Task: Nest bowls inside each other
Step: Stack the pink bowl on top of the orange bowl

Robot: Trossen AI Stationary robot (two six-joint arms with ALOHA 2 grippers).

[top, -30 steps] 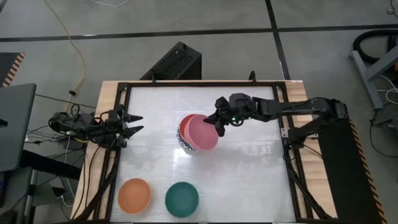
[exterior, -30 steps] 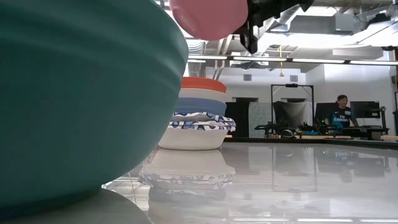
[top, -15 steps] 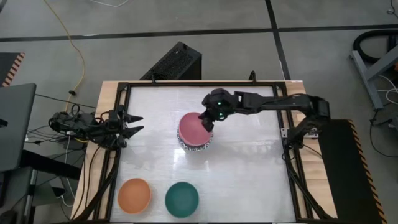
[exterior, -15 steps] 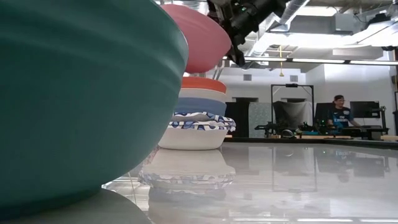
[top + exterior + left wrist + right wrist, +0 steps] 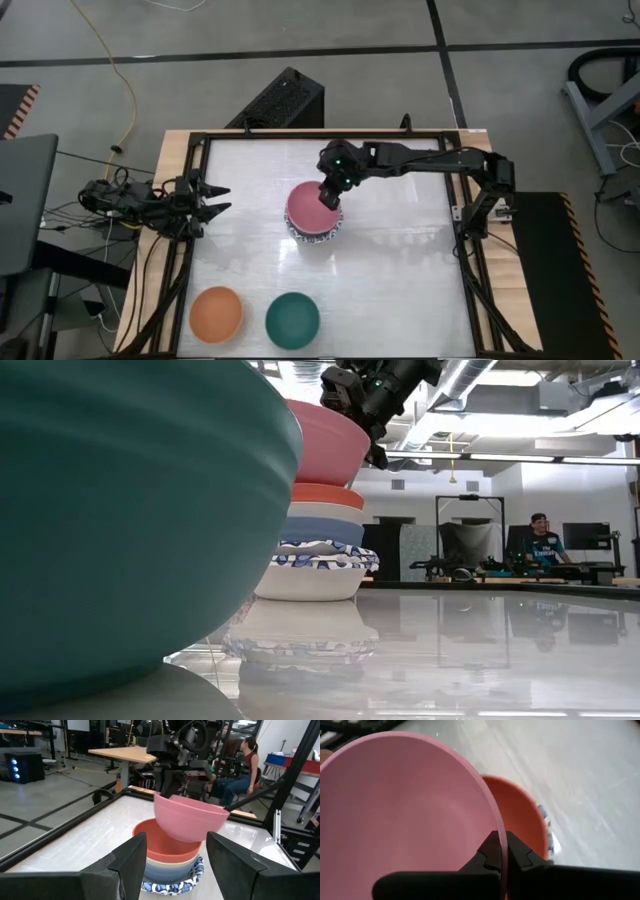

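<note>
A pink bowl (image 5: 310,208) hangs tilted just over a stack of nested bowls (image 5: 318,550) at the table's middle. The stack's top bowl is red (image 5: 161,842), with a cream, a blue and blue-patterned white ones beneath. Whether the pink bowl touches the red one I cannot tell. My right gripper (image 5: 502,854) is shut on the pink bowl. An orange bowl (image 5: 216,312) and a dark green bowl (image 5: 293,318) stand on their bases near the table's front edge. My left gripper (image 5: 218,198) waits open at the left edge. My right gripper pinches the pink bowl's rim (image 5: 500,840) on the bowl's far right side, one finger inside the bowl and one outside. The fingers slant down from the table's far right. The bowl is lifted, mouth up and tilted, its base over the red bowl's mouth.
Black rails (image 5: 190,250) frame the white tabletop. The table's right half (image 5: 400,280) is bare. A black box (image 5: 283,100) lies beyond the far edge. In the low view the green bowl (image 5: 130,520) fills the left side. A person (image 5: 543,540) sits in the room behind.
My right gripper has moved toward the table's left edge and a little down, tipping further downward. The pink bowl has come with it, from beside and high above the stack to just over the red bowl, and now sits closer to level.
</note>
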